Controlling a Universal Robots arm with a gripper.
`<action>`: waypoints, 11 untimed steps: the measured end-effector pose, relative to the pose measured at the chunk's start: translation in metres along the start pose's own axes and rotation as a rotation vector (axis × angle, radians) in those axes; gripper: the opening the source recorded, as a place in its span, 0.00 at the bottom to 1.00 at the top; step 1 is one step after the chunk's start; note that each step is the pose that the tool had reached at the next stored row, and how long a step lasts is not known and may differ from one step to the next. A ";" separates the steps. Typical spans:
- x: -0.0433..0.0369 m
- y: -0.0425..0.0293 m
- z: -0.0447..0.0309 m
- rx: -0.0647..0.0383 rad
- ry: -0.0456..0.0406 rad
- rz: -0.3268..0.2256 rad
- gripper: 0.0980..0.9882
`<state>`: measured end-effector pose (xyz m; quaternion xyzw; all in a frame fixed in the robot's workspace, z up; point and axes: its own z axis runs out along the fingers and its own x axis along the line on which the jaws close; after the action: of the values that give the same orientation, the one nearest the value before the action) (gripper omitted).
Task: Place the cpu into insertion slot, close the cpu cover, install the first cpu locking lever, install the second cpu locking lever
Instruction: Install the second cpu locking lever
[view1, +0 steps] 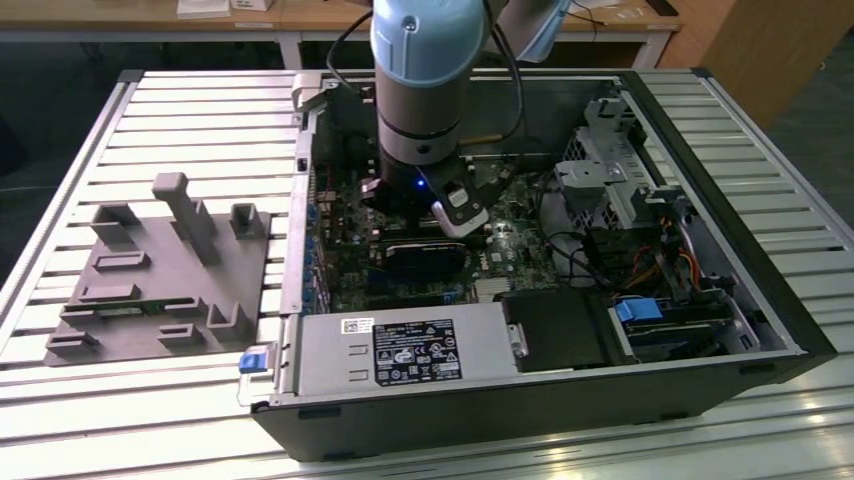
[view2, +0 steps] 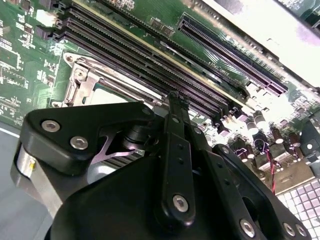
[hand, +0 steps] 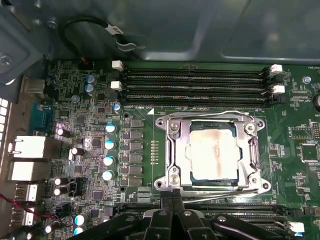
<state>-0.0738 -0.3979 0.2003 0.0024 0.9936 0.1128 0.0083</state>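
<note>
Cpu (hand: 214, 156), dull grey with a smeared face, sits in the insertion slot (hand: 171, 131) under the closed silvery cpu cover (hand: 253, 150), just ahead of the gripper (hand: 172, 196). Black fingers are pinched together, holding nothing, tips at a thin wire locking lever (hand: 220, 196). Judged step: lever install; it calls for a steady sideways push to hook.

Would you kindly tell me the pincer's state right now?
Pincer: shut, holding nothing, its tips at the edge of the cpu cover.
</note>
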 end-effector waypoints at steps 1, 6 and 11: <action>0.0003 -0.0001 0.0004 0.000 -0.0001 0.000 0.01; 0.0010 -0.0006 0.0028 -0.003 -0.0001 0.000 0.01; 0.0010 -0.0010 0.0046 -0.018 -0.0001 0.000 0.01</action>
<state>-0.0747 -0.3978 0.1956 0.0025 0.9925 0.1216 0.0084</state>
